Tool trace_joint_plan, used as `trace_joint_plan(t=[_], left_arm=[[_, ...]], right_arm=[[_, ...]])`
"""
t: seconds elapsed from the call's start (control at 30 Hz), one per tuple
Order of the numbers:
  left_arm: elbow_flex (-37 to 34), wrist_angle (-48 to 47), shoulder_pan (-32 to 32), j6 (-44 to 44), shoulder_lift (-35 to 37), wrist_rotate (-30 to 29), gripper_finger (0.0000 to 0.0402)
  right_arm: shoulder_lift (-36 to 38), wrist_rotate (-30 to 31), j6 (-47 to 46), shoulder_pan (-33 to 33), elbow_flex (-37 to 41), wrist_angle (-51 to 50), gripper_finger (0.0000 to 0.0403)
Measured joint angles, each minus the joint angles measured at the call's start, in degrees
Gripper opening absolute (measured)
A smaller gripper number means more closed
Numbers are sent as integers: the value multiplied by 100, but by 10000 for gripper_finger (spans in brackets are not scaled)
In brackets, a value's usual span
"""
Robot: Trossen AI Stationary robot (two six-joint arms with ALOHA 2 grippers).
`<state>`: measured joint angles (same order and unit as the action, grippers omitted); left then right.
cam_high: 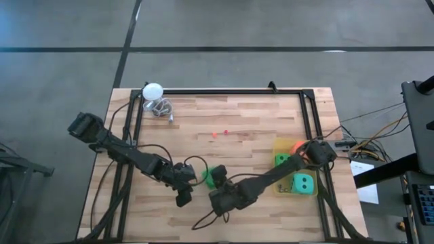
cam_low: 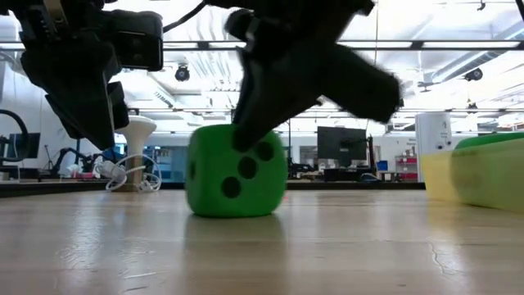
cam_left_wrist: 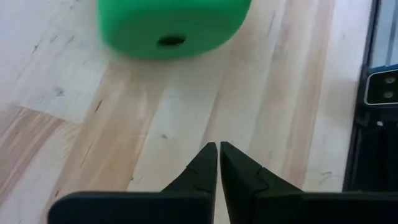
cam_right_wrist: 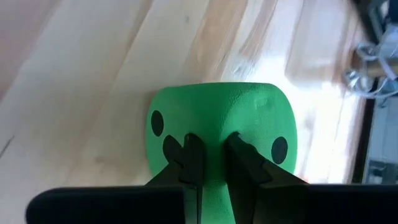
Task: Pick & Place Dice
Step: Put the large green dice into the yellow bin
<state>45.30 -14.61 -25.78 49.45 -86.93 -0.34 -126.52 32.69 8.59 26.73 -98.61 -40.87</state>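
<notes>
Wooden table (cam_high: 230,115): three dice sit in the yellow tray (cam_high: 279,144). Beside it, right gripper (cam_right_wrist: 209,155) pinches the last green die (cam_right_wrist: 217,118); left gripper (cam_left_wrist: 218,158), pressed together, waits near.

Green dice (cam_low: 237,171) sits on wooden table (cam_low: 262,246). Right gripper (cam_low: 260,123) pinches its top. Yellow tray (cam_low: 475,172) at side.

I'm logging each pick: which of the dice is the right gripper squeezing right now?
The bright green die alone on bare wood near the table's front, pinched by the right gripper. The other green die, the teal die and the orange-red die sit in the yellow tray.
</notes>
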Motion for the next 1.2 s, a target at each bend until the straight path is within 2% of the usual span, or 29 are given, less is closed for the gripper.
trace_joint_plan(t=[0.37,0.6,1.03,1.2], left_arm=[[0,-61,0,-174,96,-52,25],[0,-61,0,-321,96,-116,25],[0,-66,4,-434,96,-203,25],[0,-87,14,-498,98,-224,25]], right_arm=[[293,-53,-754,167,6,-791,23],[324,239,-1052,260,0,-1207,13],[654,334,-1655,304,-17,-1709,7],[874,383,-2162,377,-17,-2304,7]])
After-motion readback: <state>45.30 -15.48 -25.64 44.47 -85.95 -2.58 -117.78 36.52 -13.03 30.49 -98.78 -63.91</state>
